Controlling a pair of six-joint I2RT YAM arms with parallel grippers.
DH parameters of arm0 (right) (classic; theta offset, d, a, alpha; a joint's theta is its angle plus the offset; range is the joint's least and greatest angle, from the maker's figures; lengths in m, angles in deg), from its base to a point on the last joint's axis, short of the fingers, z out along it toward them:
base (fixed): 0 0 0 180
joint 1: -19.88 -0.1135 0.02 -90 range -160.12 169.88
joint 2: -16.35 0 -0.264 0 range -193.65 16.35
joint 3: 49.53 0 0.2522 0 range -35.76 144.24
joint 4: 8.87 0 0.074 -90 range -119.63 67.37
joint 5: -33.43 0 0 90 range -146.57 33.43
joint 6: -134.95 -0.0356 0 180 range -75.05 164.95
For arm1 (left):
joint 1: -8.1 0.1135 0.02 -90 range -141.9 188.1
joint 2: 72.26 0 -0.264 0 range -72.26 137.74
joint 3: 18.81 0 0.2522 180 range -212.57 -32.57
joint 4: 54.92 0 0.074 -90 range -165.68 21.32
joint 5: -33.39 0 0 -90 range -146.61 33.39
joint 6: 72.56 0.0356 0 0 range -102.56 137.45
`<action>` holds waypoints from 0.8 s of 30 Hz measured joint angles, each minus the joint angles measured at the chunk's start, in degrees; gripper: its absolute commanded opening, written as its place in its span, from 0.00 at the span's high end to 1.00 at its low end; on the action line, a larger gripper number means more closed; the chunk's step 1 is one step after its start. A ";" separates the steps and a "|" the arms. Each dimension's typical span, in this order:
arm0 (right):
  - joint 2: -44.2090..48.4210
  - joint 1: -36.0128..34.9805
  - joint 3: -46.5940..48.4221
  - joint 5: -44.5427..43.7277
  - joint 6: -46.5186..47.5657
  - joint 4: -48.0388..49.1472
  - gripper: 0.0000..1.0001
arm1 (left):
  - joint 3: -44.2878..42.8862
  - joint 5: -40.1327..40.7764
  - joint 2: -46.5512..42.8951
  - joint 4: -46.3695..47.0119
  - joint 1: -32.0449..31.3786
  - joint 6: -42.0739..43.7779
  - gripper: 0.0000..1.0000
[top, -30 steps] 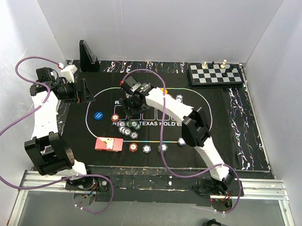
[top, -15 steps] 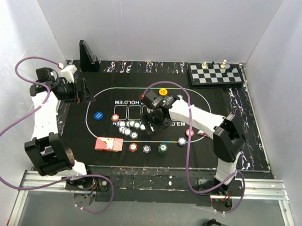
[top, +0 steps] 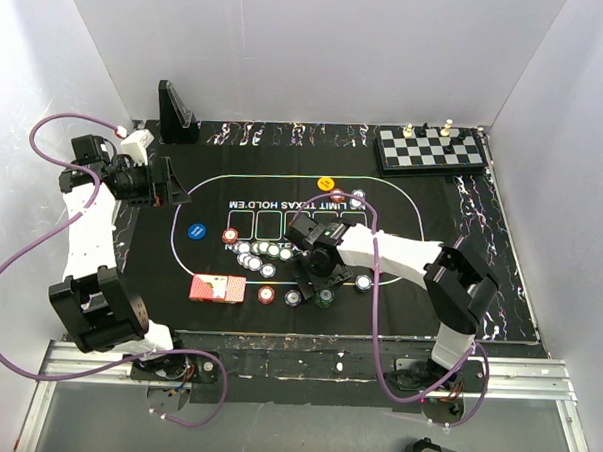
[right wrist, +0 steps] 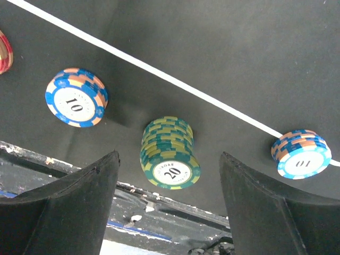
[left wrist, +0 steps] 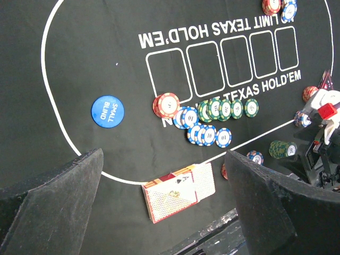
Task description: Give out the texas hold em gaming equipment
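– Both grippers slack? Start at the right one.
– Yes. On the right gripper (right wrist: pixel 169 159) the jaws are released and spread wide, one on each side of the green chip stack (right wrist: pixel 171 171). They touch neither flank and grasp nothing. The stack sits low centre in the right wrist frame, just outside the white line (right wrist: pixel 223 109).
– Neighbours?
– The left blue stack (right wrist: pixel 76 97) and the right blue stack (right wrist: pixel 302 154) flank it, near but apart. The right one sits on the line. This row reads as dealt out.
– What's left?
– Plenty, I judge. The chip cluster (left wrist: pixel 212 118) lies unsorted mid-frame in the left wrist view, beside a red stack (left wrist: pixel 167 104). The card deck (left wrist: pixel 178 192) is one pile at lower centre, with no card in the printed boxes (left wrist: pixel 204 69). The small-blind disc (left wrist: pixel 107 110) lies at left. The yellow disc (top: pixel 326 183) is upper centre in the top view.
– And the left gripper (top: pixel 163 185)?
– Slack too, with nothing between the jaws. It hangs at upper left, well apart from the chips.
– Obstructions?
– The right arm (top: pixel 400 255) crosses the mat (top: pixel 432 212) and hides part of the printed boxes and lettering from above. The chessboard (top: pixel 430 149) at upper right and the black stand (top: pixel 174 108) at upper left are well clear.
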State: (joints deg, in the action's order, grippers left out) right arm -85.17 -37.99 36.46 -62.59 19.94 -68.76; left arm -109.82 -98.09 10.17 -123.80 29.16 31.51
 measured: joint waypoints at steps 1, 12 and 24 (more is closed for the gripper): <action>-0.11 0.02 -0.09 -0.11 -0.24 0.39 0.21 | 0.00 0.00 -0.07 -0.04 0.02 0.00 0.00; -0.20 0.09 -2.73 -0.85 -1.62 5.03 0.41 | -0.07 0.07 -0.46 -0.17 0.07 0.00 0.00; -0.04 0.20 -4.17 -0.92 -2.27 6.05 0.71 | -0.07 0.20 -0.48 -0.20 0.15 0.04 0.00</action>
State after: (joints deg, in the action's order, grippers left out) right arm -85.21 -37.79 32.29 -63.51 17.66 -62.70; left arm -109.89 -97.89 9.69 -123.99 29.31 31.55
